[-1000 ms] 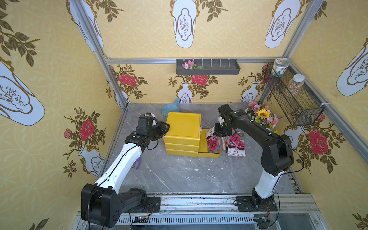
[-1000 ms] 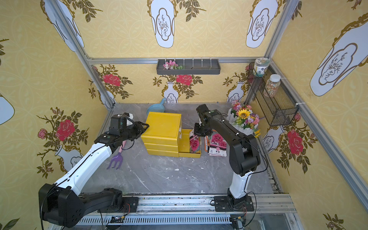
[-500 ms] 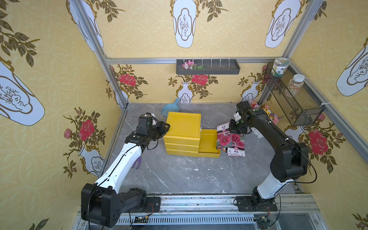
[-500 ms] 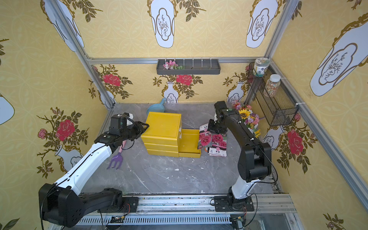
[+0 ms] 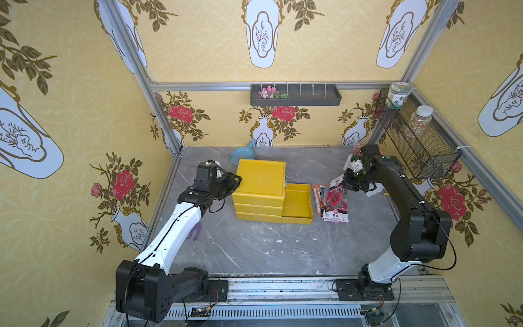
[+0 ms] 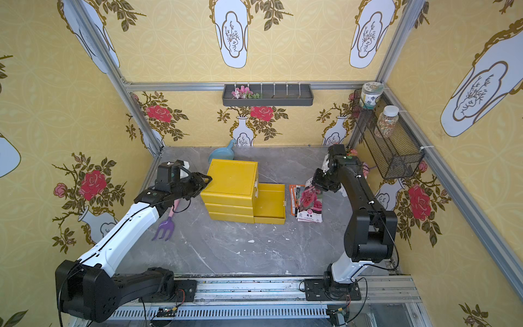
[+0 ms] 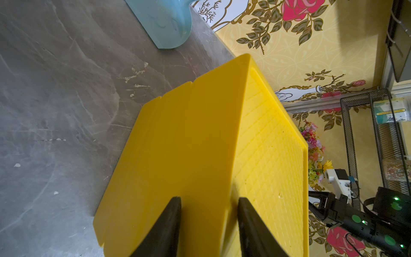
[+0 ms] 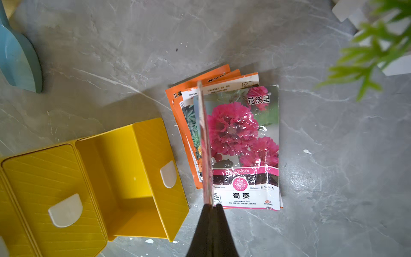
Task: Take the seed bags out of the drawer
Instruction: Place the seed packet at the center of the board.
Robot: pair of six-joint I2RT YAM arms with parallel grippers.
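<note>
Right claw (image 8: 212,207) is clamped on 1 thin, glossy seed bag (image 8: 204,142) by its edge; it is probably light, floppy and slippery. Left claw (image 7: 208,200) stands apart.

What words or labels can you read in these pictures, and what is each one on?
"花沃呈": pink-flower seed bag, over the photo.
"HOLLYHOCK", partly under glare: that bag's pink band.
"蜀葵": its white panel.
"孔雀": orange seed bag underneath.
Too small or blurred: the bags' fine print, the jar label.
</note>
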